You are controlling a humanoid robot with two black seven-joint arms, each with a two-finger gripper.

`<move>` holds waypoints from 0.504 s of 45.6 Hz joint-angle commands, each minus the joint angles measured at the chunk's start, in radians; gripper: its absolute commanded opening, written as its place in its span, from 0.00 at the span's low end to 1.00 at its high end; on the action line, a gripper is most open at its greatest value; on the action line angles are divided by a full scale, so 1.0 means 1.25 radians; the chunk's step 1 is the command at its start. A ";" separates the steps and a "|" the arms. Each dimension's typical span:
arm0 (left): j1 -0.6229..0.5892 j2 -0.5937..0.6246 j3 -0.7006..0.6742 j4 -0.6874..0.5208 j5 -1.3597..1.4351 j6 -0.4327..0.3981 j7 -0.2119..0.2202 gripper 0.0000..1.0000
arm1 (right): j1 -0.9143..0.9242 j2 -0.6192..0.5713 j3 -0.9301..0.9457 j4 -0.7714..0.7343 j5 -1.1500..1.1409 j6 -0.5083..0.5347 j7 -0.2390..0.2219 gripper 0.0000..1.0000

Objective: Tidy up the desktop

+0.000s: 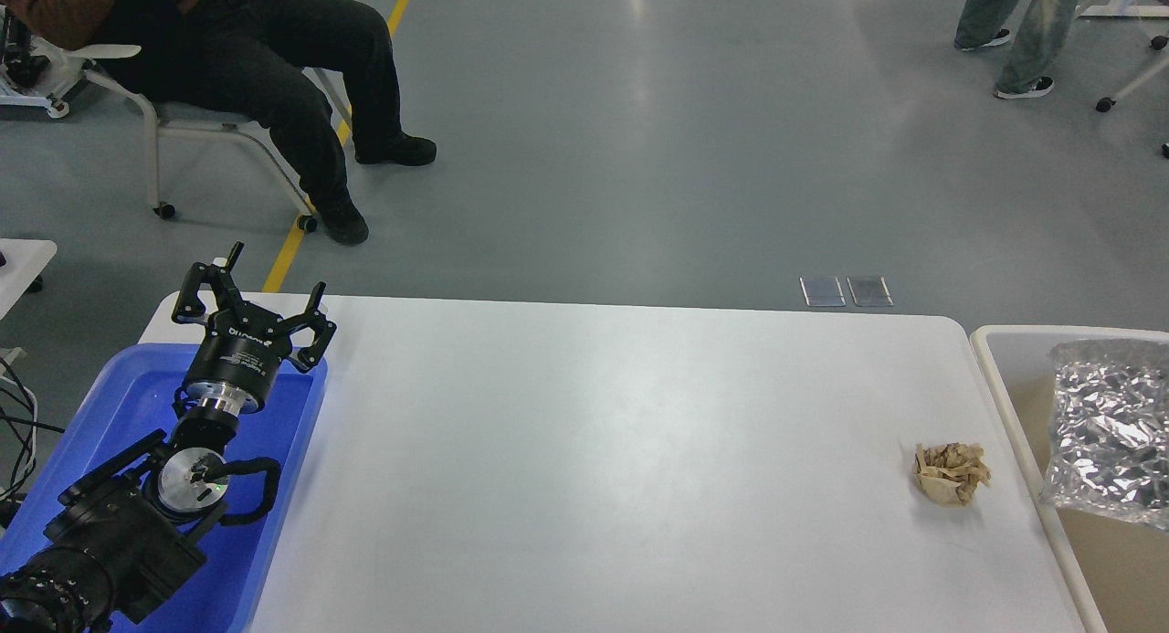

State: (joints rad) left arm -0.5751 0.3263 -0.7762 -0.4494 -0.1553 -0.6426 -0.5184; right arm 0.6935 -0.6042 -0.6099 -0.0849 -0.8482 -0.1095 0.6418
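The desktop (603, 450) is a wide white tabletop with rounded corners. A crumpled ball of brown paper (951, 473) lies on it near the right edge. A crinkled silver foil bag (1110, 430) is over the cream-white bin (1000, 359) at the right. My left gripper (260, 286) is open and empty, held above the far end of the blue tray (274, 523) at the left. My right gripper is out of view.
A seated person on a white wheeled chair (219, 121) is beyond the table's far left corner. Another person's legs (1014, 30) show at the far right. Grey floor lies behind the table.
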 commanded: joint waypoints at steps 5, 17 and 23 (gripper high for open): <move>0.001 0.000 0.000 0.000 -0.001 0.000 0.000 1.00 | 0.001 -0.006 0.007 -0.002 0.013 0.004 -0.026 1.00; 0.000 0.000 0.000 0.000 0.000 0.000 0.000 1.00 | 0.009 -0.006 0.024 0.000 0.122 0.010 -0.025 1.00; 0.000 0.000 0.000 0.000 0.000 0.000 0.000 1.00 | 0.015 0.001 0.030 0.002 0.288 0.057 -0.026 0.99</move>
State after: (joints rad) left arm -0.5751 0.3265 -0.7762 -0.4494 -0.1556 -0.6427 -0.5184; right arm 0.7020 -0.6116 -0.5877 -0.0865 -0.7255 -0.0950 0.6129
